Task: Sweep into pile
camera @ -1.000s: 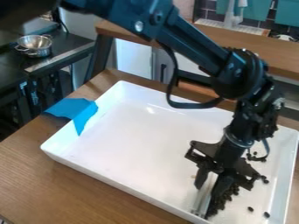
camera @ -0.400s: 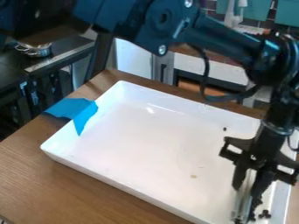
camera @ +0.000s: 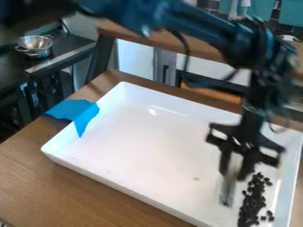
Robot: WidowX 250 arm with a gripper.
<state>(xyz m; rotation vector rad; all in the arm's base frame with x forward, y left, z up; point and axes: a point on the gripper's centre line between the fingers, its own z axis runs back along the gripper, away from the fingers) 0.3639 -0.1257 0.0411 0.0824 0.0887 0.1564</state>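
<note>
The black gripper (camera: 235, 172) hangs over the right part of the white tray (camera: 148, 150), pointing down and slightly blurred. Its two fingers are shut on a pale, narrow sweeping tool (camera: 228, 191), which extends below them. Just right of the tool, dark beans (camera: 253, 201) lie in an elongated heap along the tray's right side, close to the near right corner. A few of them lie slightly apart at the heap's right edge. Part of the tray's far right floor is hidden behind the gripper.
The tray's raised walls surround the work area on a wooden table (camera: 77, 188). Blue cloth or tape (camera: 77, 113) lies over its left wall. A metal bowl (camera: 35, 46) stands on a dark counter at the upper left.
The gripper and tool first moved right, near the tray's right wall, and have since come back left and up. The beans have shifted right and now show as a long heap.
</note>
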